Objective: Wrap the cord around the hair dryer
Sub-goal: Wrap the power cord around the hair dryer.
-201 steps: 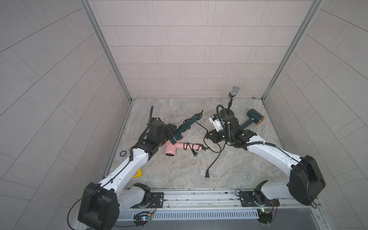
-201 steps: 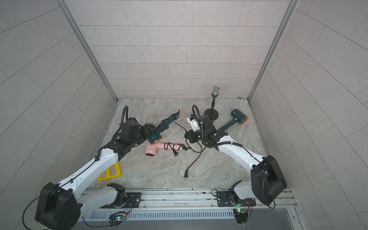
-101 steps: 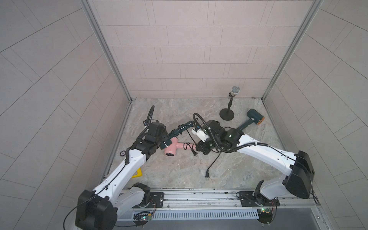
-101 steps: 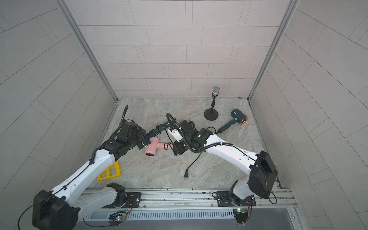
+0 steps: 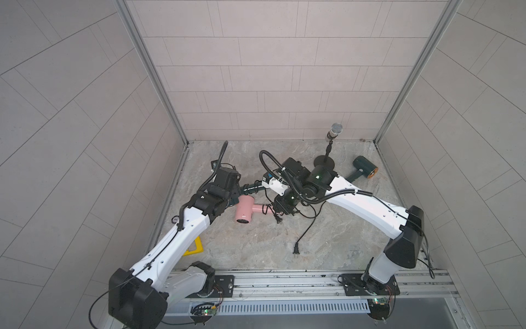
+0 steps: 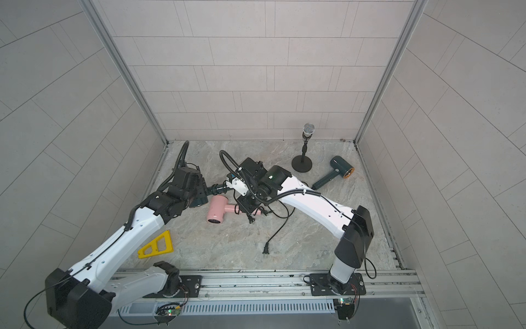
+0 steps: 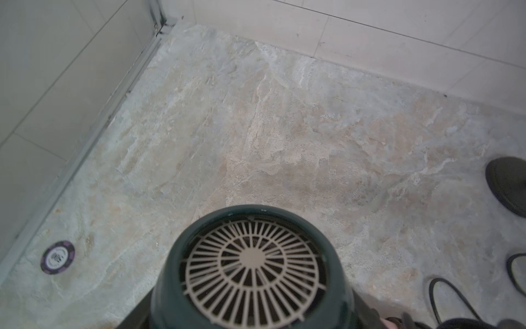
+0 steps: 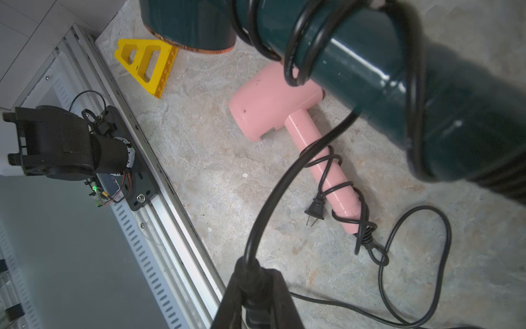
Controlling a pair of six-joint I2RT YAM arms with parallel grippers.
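My left gripper (image 5: 229, 197) is shut on the head of a dark green hair dryer (image 5: 252, 188), whose handle points right towards the other arm. The left wrist view shows its round rear grille (image 7: 253, 262) at the bottom centre, which hides most of the jaws. The black cord (image 8: 273, 193) loops round the dryer's handle (image 8: 355, 62) and runs down to my right gripper (image 8: 256, 284), which is shut on it. In both top views the right gripper (image 5: 281, 206) (image 6: 247, 208) hangs just right of the handle. The rest of the cord (image 5: 308, 225) trails over the floor to its plug (image 5: 296, 250).
A pink hair dryer (image 5: 244, 210) lies on the floor below the held one, its own cord wound round its handle (image 8: 327, 171). A second green dryer (image 5: 364, 169) and a microphone stand (image 5: 324, 163) are at the back right. A yellow triangle (image 6: 158, 245) and a purple chip (image 7: 57, 257) lie left.
My right gripper has carried the cord left and forward, from beside the microphone stand to the pink dryer's handle. The left arm has lowered the green dryer, so its handle lies flatter.
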